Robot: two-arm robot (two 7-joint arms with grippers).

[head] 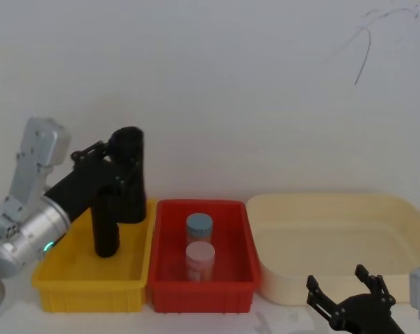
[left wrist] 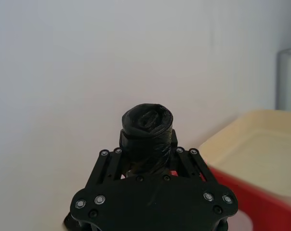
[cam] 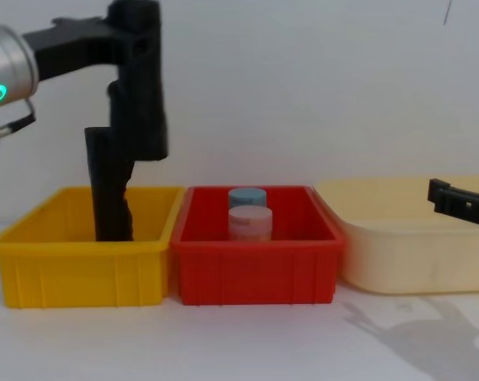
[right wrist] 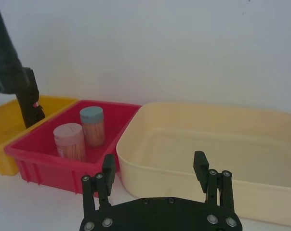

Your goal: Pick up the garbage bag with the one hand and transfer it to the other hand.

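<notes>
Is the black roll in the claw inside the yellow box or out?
Out: the left claw holds the garbage bag up, its bottom end above the yellow box rim.

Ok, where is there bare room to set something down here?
The cream tub, right of the red bin, is bare. The red bin's middle holds two jars. The yellow bin is crowded: a second roll stands there, and the left gripper holds the garbage bag above it.
</notes>
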